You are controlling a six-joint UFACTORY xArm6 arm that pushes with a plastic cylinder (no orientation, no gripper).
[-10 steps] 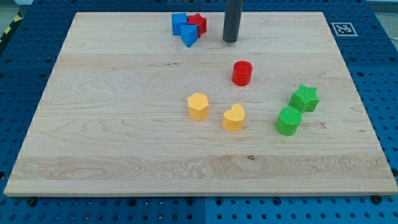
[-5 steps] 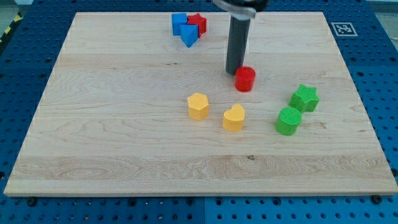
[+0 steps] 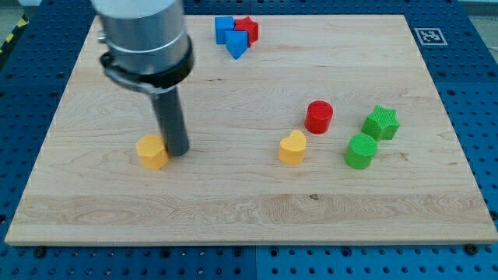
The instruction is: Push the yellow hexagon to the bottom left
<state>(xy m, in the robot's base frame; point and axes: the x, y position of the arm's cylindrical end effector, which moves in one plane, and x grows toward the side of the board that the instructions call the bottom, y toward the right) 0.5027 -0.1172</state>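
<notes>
The yellow hexagon point(image 3: 152, 151) lies left of the board's middle, toward the view's lower left. My tip point(image 3: 177, 151) stands right against the hexagon's right side. The dark rod rises from it to the grey arm body at the view's top left. A yellow heart-shaped block point(image 3: 292, 147) lies right of centre.
A red cylinder point(image 3: 318, 117) sits up and right of the yellow heart. A green cylinder point(image 3: 361, 151) and a green star point(image 3: 381, 123) lie at the right. Two blue blocks point(image 3: 230, 36) and a red star point(image 3: 247, 29) cluster at the top edge. The wooden board point(image 3: 249, 210) lies on a blue pegboard.
My tip has swept from beside the red cylinder down and left. The yellow hexagon has moved left and slightly down with it. The red cylinder has shifted a little to the lower right.
</notes>
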